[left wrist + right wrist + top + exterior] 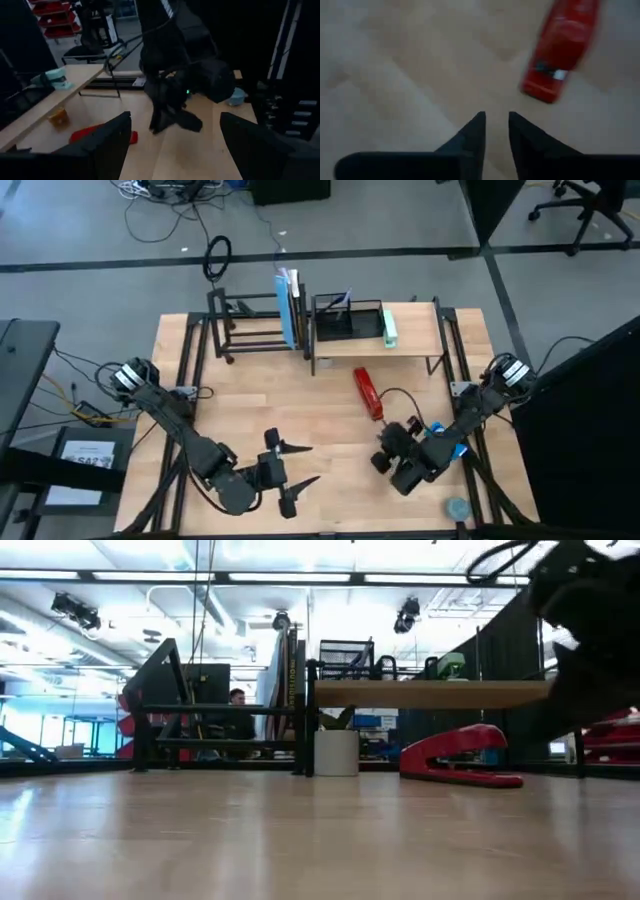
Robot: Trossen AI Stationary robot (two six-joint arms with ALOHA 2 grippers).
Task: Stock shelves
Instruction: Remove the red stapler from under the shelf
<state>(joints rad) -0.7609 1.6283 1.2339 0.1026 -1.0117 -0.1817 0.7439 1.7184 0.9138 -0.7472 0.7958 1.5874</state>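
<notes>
Nearest us, right gripper [496, 131] hovers just short of the red stapler [367, 392], fingers nearly closed, holding nothing. Left gripper [297, 467], released wide, sits well left of the stapler. Beyond the stapler we note the wood shelf [415, 340]; the black rack [245, 325] stands left of it.

At the far edge of the light wooden desk [250, 395], the open black metal tube-frame rack [255, 320] stands left of the light wood plank shelf with black metal legs [415, 340]. A black mesh organizer tray [348, 320] sits on that plank. The red stapler [367, 393] lies before the plank, just beyond my right gripper [384, 452]; my left gripper [292, 476] hovers near the front edge.
</notes>
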